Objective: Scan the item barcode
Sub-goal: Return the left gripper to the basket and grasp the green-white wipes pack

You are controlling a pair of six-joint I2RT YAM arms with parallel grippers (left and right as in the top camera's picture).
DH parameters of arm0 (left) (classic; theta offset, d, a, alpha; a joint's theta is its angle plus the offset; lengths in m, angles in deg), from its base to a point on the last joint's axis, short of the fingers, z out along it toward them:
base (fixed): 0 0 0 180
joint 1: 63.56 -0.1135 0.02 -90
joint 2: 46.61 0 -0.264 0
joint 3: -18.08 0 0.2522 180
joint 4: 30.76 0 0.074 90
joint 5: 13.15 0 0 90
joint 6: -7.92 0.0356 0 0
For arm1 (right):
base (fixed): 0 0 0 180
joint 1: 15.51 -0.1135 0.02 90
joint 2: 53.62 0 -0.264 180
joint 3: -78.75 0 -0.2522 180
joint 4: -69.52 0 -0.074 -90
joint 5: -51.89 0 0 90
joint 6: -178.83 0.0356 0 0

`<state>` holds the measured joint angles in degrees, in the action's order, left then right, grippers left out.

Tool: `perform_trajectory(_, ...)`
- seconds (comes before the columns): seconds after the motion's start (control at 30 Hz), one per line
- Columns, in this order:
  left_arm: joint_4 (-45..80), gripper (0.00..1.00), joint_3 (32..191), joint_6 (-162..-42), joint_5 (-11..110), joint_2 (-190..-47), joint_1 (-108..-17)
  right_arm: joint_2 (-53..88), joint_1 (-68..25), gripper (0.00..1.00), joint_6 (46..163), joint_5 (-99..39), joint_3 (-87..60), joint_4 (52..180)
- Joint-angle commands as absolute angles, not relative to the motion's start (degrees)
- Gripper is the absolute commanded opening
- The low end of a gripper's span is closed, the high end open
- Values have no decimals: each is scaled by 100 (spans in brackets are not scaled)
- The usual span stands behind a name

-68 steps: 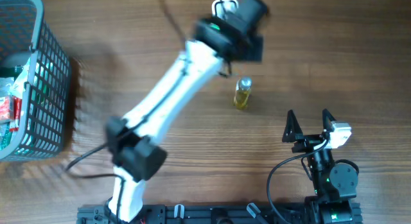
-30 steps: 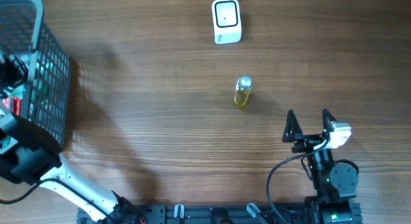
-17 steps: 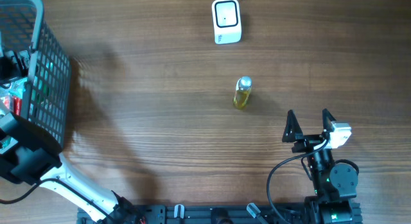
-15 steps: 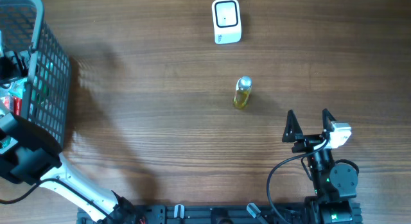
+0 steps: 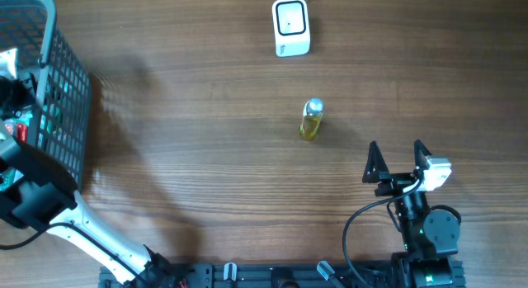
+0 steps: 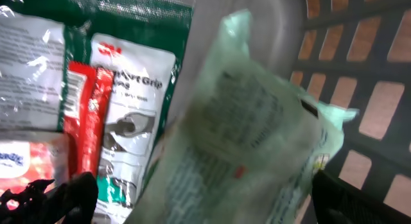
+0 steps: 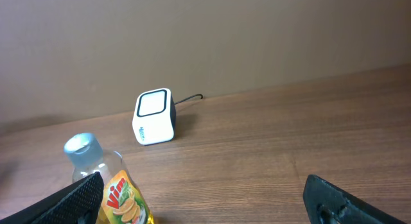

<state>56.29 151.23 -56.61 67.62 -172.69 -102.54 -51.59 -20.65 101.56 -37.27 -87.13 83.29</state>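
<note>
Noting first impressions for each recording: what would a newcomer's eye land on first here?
The left arm reaches into the grey mesh basket at the table's far left, its wrist view filled by a pale green packet among other crinkly wrappers. Mid-table stands a small yellow bottle, with the white scanner beyond it near the far edge. The right arm's open fingers rest idle at bottom right.
</note>
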Motion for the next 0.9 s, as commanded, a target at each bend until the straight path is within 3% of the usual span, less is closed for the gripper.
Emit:
perform_trajectory(0.0, 5719, 100, 15086, -5943, 7129, -17335, -10241, -5183, -2041, 100, 10097, -3759, -8715, 8298)
perform_trajectory(0.13, 5837, 100, 15088, -6356, 7741, -17302, -10248, -5183, -2041, 100, 10099, -3759, -8715, 8298)
perform_trajectory(0.8, 5597, 100, 14472, -6481, 7352, -17295, -10245, -5183, -2041, 100, 10099, -3759, -8715, 8298)
perform_trajectory(0.87, 5559, 94, 14299, -6481, 7258, -17295, -10245, -5183, -2041, 100, 10095, -3759, -8715, 8298)
